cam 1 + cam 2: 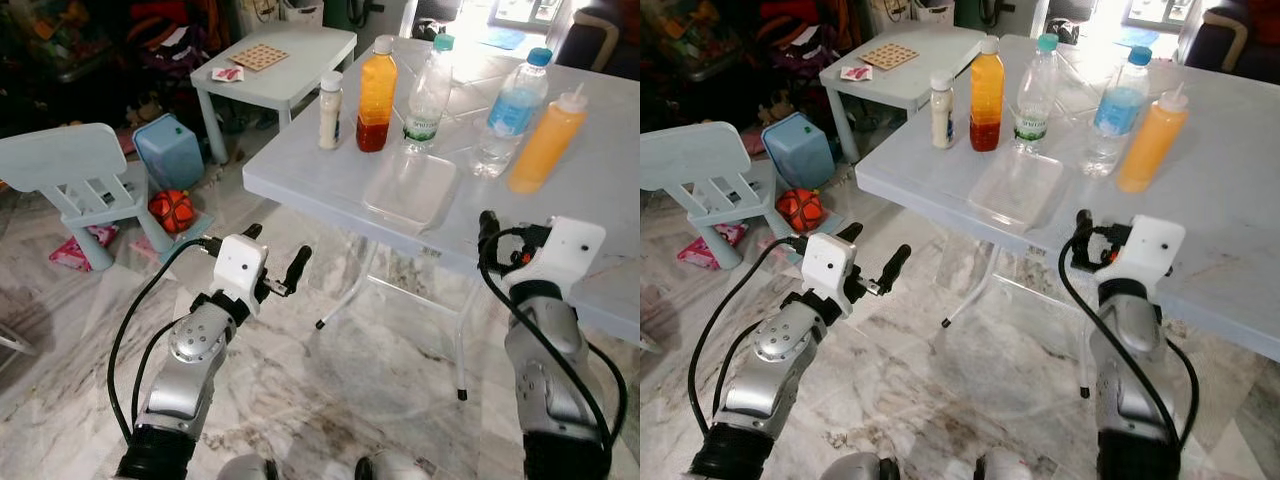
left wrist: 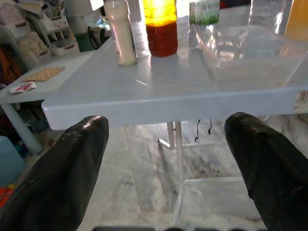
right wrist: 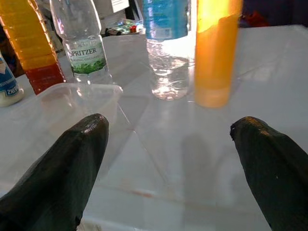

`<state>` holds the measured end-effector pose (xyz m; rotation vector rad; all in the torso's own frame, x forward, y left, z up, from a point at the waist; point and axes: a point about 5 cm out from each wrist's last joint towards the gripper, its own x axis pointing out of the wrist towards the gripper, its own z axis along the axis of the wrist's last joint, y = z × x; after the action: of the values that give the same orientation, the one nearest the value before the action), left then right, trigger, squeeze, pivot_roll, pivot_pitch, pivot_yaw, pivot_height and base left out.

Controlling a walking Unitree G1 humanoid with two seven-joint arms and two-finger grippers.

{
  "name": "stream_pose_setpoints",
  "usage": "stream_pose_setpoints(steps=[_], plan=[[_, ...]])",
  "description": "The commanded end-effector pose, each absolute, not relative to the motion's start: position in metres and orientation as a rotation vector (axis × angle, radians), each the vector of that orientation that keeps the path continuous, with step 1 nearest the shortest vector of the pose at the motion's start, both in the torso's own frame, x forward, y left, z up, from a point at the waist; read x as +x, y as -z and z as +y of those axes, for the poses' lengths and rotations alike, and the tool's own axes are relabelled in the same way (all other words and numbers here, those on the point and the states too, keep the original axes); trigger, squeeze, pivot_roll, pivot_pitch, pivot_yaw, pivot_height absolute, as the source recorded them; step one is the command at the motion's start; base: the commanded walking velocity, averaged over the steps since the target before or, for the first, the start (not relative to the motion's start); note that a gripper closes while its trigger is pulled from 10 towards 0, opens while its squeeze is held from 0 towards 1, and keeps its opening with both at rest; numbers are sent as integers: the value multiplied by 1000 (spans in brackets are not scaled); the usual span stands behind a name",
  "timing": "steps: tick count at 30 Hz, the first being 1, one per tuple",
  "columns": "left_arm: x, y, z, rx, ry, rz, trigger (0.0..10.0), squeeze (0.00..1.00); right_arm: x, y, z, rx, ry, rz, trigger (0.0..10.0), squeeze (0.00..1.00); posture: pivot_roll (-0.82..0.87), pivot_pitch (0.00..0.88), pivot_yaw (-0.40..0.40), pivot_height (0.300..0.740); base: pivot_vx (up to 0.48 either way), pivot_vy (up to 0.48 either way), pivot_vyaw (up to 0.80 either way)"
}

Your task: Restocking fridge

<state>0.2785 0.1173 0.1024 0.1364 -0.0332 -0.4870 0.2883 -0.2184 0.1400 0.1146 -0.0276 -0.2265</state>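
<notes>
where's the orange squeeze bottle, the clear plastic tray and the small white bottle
orange squeeze bottle [image 1: 545, 145], left eye view, middle of its body
clear plastic tray [image 1: 410, 188], left eye view, its flat bottom
small white bottle [image 1: 329, 115], left eye view, middle of its body

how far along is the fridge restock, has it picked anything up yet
Nothing looks done: the small white bottle, juice bottle, two water bottles, squeeze bottle and clear tray all sit on the white table. Left gripper and right gripper hover open, holding nothing. Every item remains to be moved.
</notes>
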Motion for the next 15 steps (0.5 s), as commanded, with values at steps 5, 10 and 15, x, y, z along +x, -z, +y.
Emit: stream_pose_setpoints(steps=[5,10,15], plan=[[276,-104,125,163,481,-28,10000,0,303,-142,-211,175,201,-23,10000,0,45,68,68,740,0,0,0],[274,-105,126,158,493,-12,10000,0,317,-140,-187,315,133,8,10000,0,65,78,76,740,0,0,0],[272,-106,127,172,500,-16,10000,0,315,-132,-175,375,119,35,10000,0,71,86,77,740,0,0,0]])
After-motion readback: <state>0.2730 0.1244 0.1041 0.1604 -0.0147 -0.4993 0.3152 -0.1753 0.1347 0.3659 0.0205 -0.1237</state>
